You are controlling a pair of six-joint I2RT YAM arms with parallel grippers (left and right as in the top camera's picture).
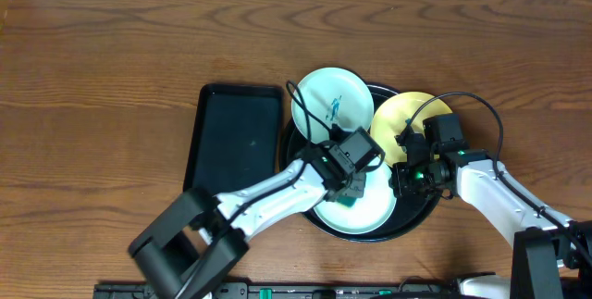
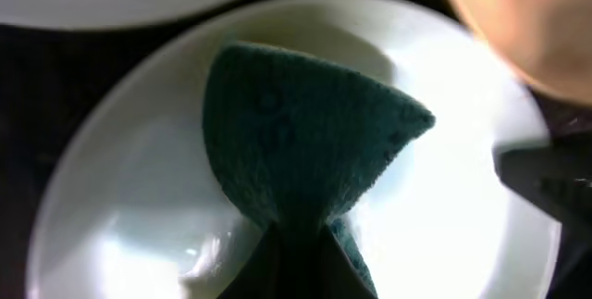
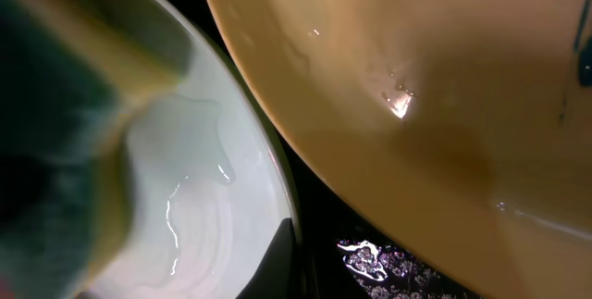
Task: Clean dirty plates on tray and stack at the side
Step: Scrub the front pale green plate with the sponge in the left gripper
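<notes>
The round black tray [image 1: 421,214] holds three plates. A mint plate [image 1: 319,91] with teal smudges lies at the back, a yellow plate [image 1: 400,118] at the right, and a second mint plate [image 1: 365,220] at the front. My left gripper [image 1: 351,193] is shut on a teal sponge [image 2: 305,132] and presses it onto the front mint plate [image 2: 129,188]. My right gripper [image 1: 400,183] is at that plate's right rim [image 3: 213,197]; one finger [image 3: 282,262] lies over the rim, the other is hidden. The yellow plate [image 3: 416,86] is beside it.
A smaller rectangular black tray [image 1: 236,137] lies to the left of the round tray, touching it. Brown wooden table [image 1: 92,105] surrounds both. Water glints on the round tray's floor [image 3: 370,257] between the plates.
</notes>
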